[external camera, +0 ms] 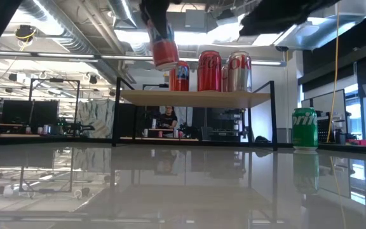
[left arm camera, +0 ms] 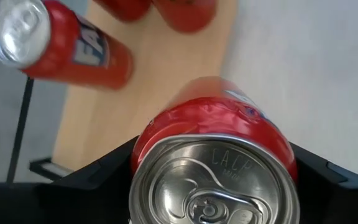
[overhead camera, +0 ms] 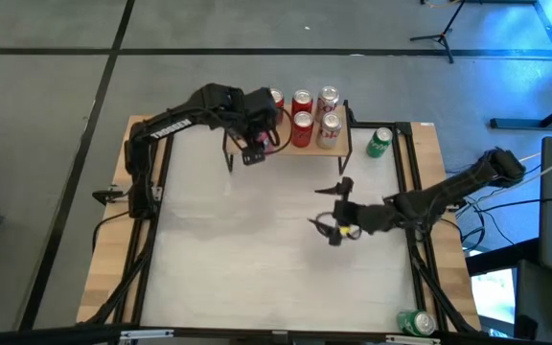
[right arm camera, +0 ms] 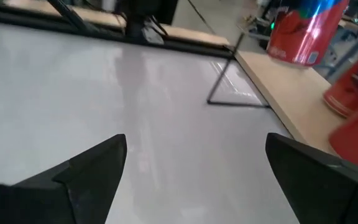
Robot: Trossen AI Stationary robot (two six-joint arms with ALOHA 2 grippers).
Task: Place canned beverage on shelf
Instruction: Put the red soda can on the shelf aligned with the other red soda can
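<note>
1. We see the left claw (overhead camera: 257, 134) closed on a red can (external camera: 164, 52), its two dark fingers (left arm camera: 98, 177) pressing the can's sides; in its own wrist view the silver lid faces the camera.
2. In the low view this held can hangs slightly tilted, above the level of the wooden top of the shelf (external camera: 196, 98) and not touching it.
3. From above, the left claw sits at about 11 o'clock on the counter (overhead camera: 257, 249), over the left part of the shelf (overhead camera: 338, 149).
4. We count several cans already upright on the shelf: a red and blue can (external camera: 179, 77) nearest the held one, then a red cola can (external camera: 210, 70) and a silver can (external camera: 239, 70). From above, the standing cans form a cluster on the middle and right of the shelf.
5. The right claw (overhead camera: 338, 213) hovers near the middle of the counter, slightly toward 3 o'clock, its fingers (right arm camera: 86, 171) spread wide with nothing between them.
6. A green can (overhead camera: 379, 142) stands on the counter at about 1 o'clock, just beside the right end of the shelf and apart from it.
7. Another green can (overhead camera: 416, 322) stands at about 5 o'clock, at the counter's corner.
8. In the low view, a person (external camera: 166, 119) sits in the room beyond the counter, seen under the shelf.
</note>
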